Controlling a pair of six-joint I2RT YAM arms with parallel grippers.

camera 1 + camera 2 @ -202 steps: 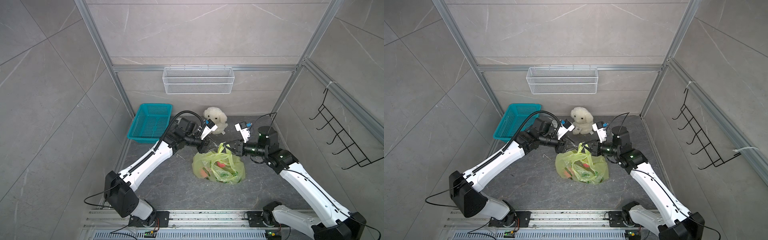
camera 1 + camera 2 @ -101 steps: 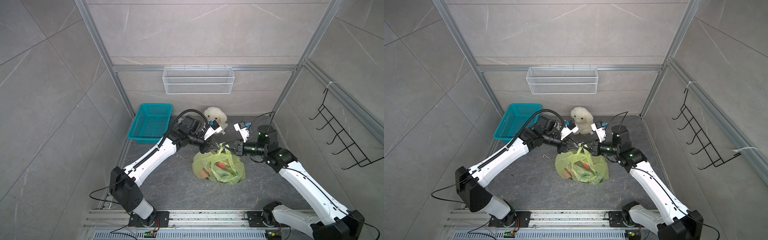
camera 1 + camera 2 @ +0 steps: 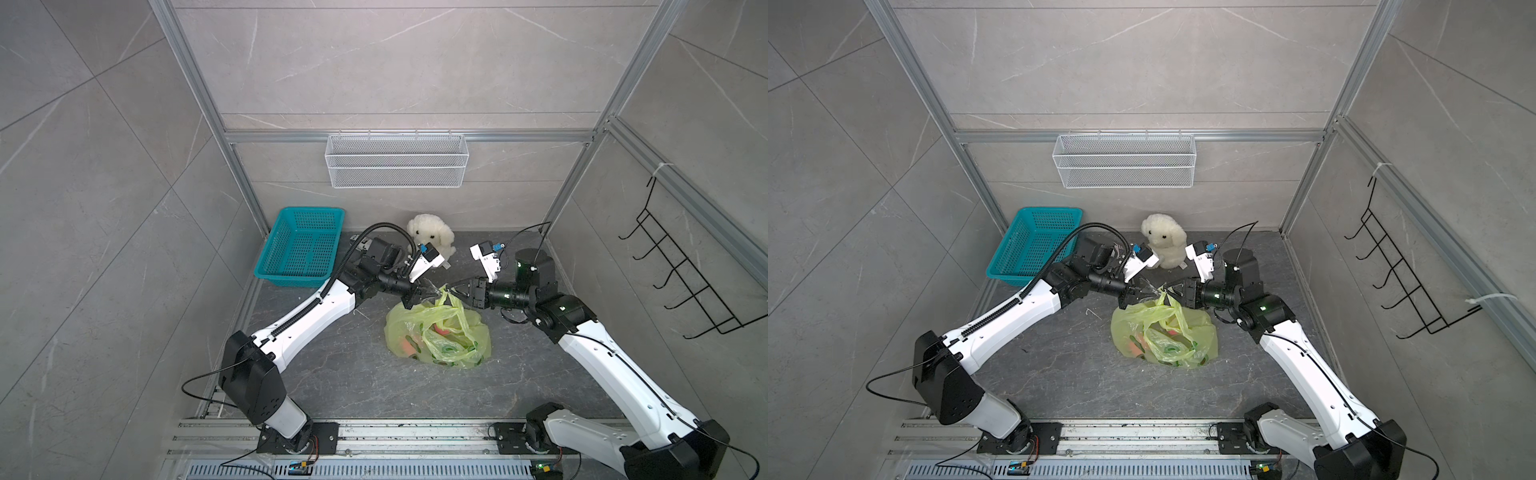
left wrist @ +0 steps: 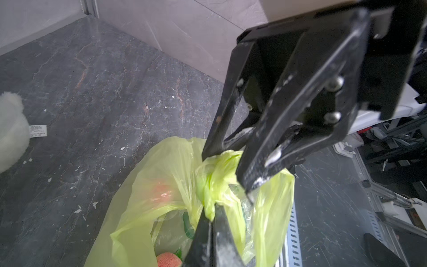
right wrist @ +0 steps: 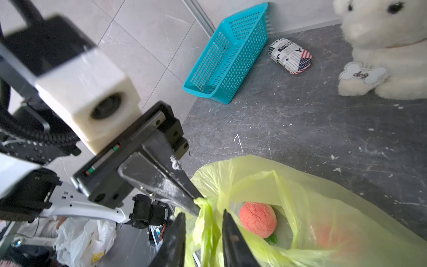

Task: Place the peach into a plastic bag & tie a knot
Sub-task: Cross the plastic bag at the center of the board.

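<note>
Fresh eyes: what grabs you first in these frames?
The yellow-green plastic bag mid-floor, with a peach inside. Both arms meet at its bunched top: the left gripper is shut on it, the right gripper stands open around it. At the back: a white toy dog and a teal basket.
</note>
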